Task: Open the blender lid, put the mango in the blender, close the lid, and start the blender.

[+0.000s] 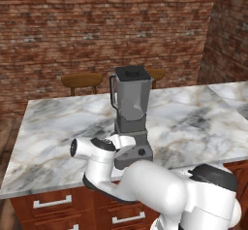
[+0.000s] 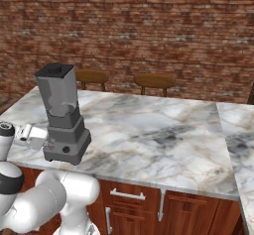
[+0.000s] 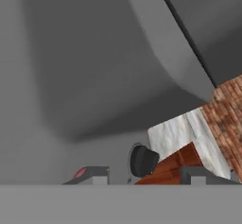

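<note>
Two fingertips [image 3: 92, 175] flank the blender [image 1: 131, 122] base's black knob [image 3: 143, 161]; gripper [image 3: 142, 176] closure cannot be told; centring is advised.

A marble-topped table [image 1: 203, 122] with white and grey veining carries the things, with wooden drawer fronts and pale handles below its near edge. The blender [image 1: 131, 117] stands upright on it near the front edge, its boxy base flat on the marble. The lid [image 1: 131, 72] sits on the jar's rim. In the right base view the table [image 2: 163, 135] stretches well to the right of the blender [image 2: 62, 115].
</note>
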